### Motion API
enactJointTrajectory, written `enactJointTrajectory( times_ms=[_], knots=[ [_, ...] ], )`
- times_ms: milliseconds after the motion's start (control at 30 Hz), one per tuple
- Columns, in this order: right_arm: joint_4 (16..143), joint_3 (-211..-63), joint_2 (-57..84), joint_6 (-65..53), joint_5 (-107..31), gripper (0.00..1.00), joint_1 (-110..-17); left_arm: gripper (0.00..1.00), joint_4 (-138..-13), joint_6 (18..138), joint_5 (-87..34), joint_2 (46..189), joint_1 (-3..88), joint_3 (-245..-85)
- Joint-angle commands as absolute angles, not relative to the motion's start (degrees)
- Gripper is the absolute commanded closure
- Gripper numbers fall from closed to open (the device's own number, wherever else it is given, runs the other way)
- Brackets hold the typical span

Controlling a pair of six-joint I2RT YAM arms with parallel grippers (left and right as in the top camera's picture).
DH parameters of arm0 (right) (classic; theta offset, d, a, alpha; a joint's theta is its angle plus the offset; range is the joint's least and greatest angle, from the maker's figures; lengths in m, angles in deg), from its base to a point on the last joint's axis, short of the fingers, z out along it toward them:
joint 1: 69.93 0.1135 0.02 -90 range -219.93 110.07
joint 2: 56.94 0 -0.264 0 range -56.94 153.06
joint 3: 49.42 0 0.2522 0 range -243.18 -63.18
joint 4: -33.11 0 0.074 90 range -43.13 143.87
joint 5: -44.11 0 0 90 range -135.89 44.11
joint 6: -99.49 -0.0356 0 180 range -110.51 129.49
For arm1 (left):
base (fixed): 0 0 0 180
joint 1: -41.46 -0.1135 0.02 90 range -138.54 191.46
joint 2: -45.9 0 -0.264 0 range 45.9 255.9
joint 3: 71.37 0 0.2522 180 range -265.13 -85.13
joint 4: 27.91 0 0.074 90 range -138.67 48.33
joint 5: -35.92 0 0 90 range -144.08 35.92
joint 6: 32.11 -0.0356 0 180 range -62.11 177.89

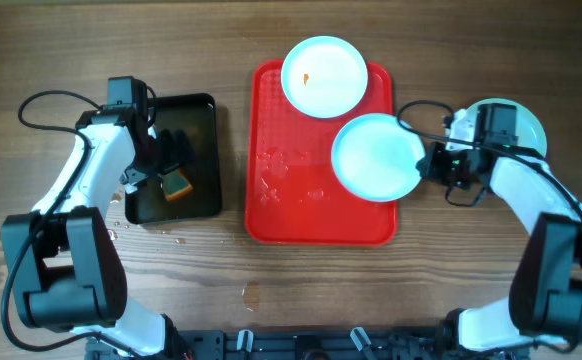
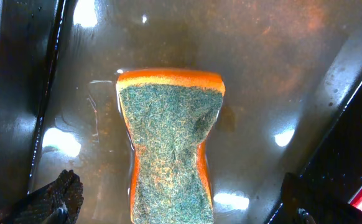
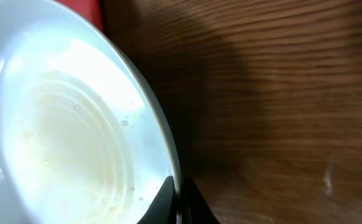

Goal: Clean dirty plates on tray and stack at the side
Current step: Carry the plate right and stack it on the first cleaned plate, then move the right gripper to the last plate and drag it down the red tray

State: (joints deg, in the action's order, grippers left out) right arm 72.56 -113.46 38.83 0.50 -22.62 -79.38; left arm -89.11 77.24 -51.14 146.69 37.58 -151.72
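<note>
A plate (image 1: 322,76) with a small orange smear lies at the far end of the red tray (image 1: 291,215). My right gripper (image 1: 433,163) is shut on the right rim of a second, wet and smear-free plate (image 1: 375,156), which sits over the tray's right edge. In the right wrist view my fingers (image 3: 178,199) pinch that plate's rim (image 3: 75,137). A third plate (image 1: 524,124) lies on the table at the right, partly hidden by the right arm. My left gripper (image 1: 166,165) is open over the black tray. Its fingers (image 2: 181,208) straddle the orange and green sponge (image 2: 168,130) without touching it.
The black tray (image 1: 201,115) at the left holds brownish liquid (image 2: 280,74) and the sponge (image 1: 177,186). Water drops lie on the red tray's left half and on the wooden table (image 1: 271,290) in front of the black tray.
</note>
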Motion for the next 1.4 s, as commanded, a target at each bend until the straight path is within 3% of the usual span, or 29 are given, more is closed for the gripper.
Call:
enactJointTrajectory(
  times_ms=[0, 167, 367, 667, 700, 767, 867, 900, 933, 967, 1133, 1233, 1367],
  knots=[
    [73.6, -115.7, 31.1, -10.1, -28.8, 0.96, -83.4, 0.00, -89.0, 76.9, -50.7, 145.8, 37.5, -151.3],
    [73.5, -115.7, 25.9, -18.0, -36.0, 0.96, -90.2, 0.00, -89.0, 76.9, -50.7, 145.8, 37.5, -151.3],
    [73.0, -115.7, 27.3, -19.1, -46.1, 0.96, -96.6, 0.00, -89.0, 76.9, -50.7, 145.8, 37.5, -151.3],
    [70.8, -115.7, 31.5, -19.1, -53.6, 0.95, -97.8, 0.00, -89.0, 76.9, -50.7, 145.8, 37.5, -151.3],
    [70.5, -115.7, 31.7, -19.0, -54.2, 0.86, -97.8, 0.00, -89.0, 76.9, -50.7, 145.8, 37.5, -151.3],
    [69.6, -115.7, 31.7, -17.1, -53.8, 0.54, -97.8, 0.00, -89.0, 76.9, -50.7, 145.8, 37.5, -151.3],
    [69.4, -116.4, 30.5, -14.6, -48.3, 0.53, -97.7, 0.00, -89.0, 76.9, -50.7, 145.8, 37.5, -151.3],
    [69.5, -116.8, 29.8, -13.9, -45.1, 0.57, -97.5, 0.00, -89.0, 76.9, -50.7, 145.8, 37.5, -151.3],
    [70.0, -117.2, 29.1, -14.0, -41.8, 0.67, -97.3, 0.00, -89.0, 76.9, -50.7, 145.8, 37.5, -151.3],
    [70.2, -117.5, 28.4, -14.0, -38.3, 0.69, -96.9, 0.00, -89.0, 76.9, -50.7, 145.8, 37.5, -151.3],
    [71.6, -120.7, 26.4, -6.4, -24.0, 0.69, -87.7, 0.00, -89.0, 76.9, -50.7, 145.8, 37.5, -151.3],
    [73.8, -124.4, 27.1, -3.3, -26.2, 0.68, -77.3, 0.00, -89.0, 76.9, -50.7, 145.8, 37.5, -151.3],
    [68.8, -125.6, 28.9, -1.0, -31.3, 0.57, -66.4, 0.00, -89.0, 76.9, -50.7, 145.8, 37.5, -151.3]
  ],
)
